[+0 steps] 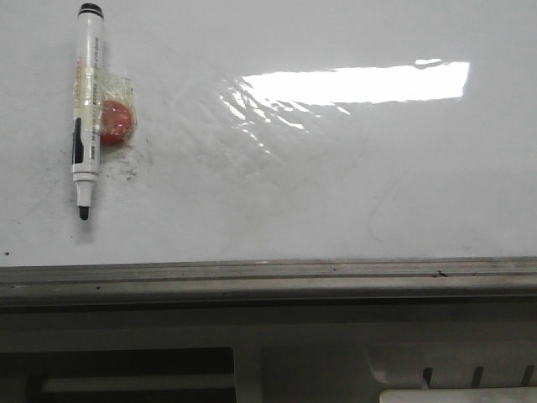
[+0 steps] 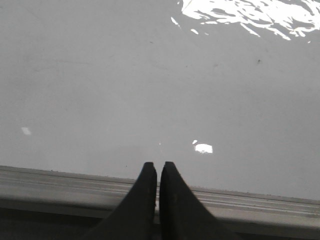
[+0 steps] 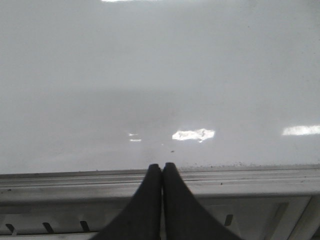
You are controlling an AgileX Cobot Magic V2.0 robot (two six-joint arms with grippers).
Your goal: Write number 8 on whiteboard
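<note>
A large glossy whiteboard (image 1: 336, 185) fills the front view, standing upright with a grey metal rail (image 1: 268, 281) along its bottom edge and a bright glare patch; no number 8 is drawn on it, only faint smudges. A marker (image 1: 86, 109), uncapped with its tip toward the rail, rests at the board's left, taped to a red magnet (image 1: 117, 122) that probably anchors it for grasping. Each wrist view shows the left end effector (image 2: 158, 172) and right end effector (image 3: 161, 172) clenched empty above the rail.
</note>
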